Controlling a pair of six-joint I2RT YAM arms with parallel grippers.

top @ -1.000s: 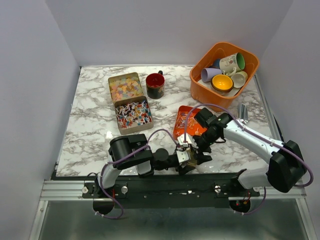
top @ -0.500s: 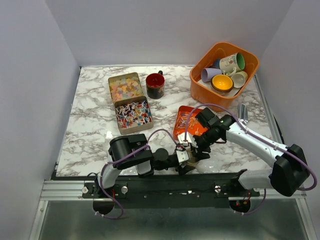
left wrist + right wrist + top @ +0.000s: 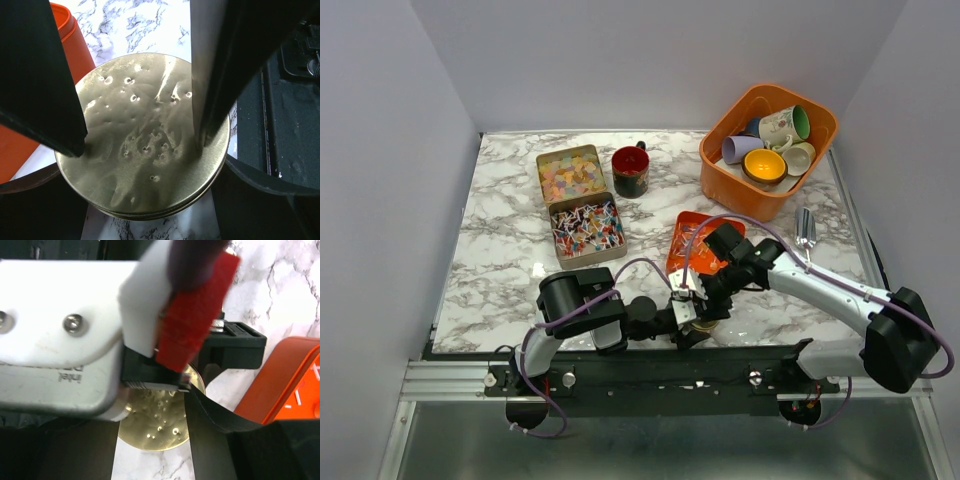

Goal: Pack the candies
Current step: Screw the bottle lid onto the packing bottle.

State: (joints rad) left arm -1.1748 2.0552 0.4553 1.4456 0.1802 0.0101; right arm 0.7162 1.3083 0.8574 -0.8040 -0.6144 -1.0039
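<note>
The tin [image 3: 150, 190], a round gold one with a dimpled top, is lying on the bench [image 3: 500, 250] at the near edge, and both arms are meeting over it. This looks like the step of getting it open so that it can be filled.

To do that well, the left gripper [image 3: 139, 144] should be gripping the sides evenly with both tips so the tin is not skating on the marble. The right gripper [image 3: 712, 295] should be taking the rim squarely, on opposite sides, low enough to catch the edge. The two heads are crowding each other here, so the right one needs to be coming in beside the left fingers and not across them. The tray [image 3: 270, 385] is sitting just beside the tin, and a knock there would be spilling sweets.

The left jaws are standing wide. Their tips are at the tin, but I cannot tell just where they are on it or whether they are pressing. The right jaws are standing partly open with the tin showing in the gap between them. Whether they are touching its edge is hidden behind the left head, and nothing is being lifted.

The candies [image 3: 700, 243] are lying loose in the tray just beyond the grippers, and more are filling two boxes [image 3: 576, 199] side by side on the left.
</note>
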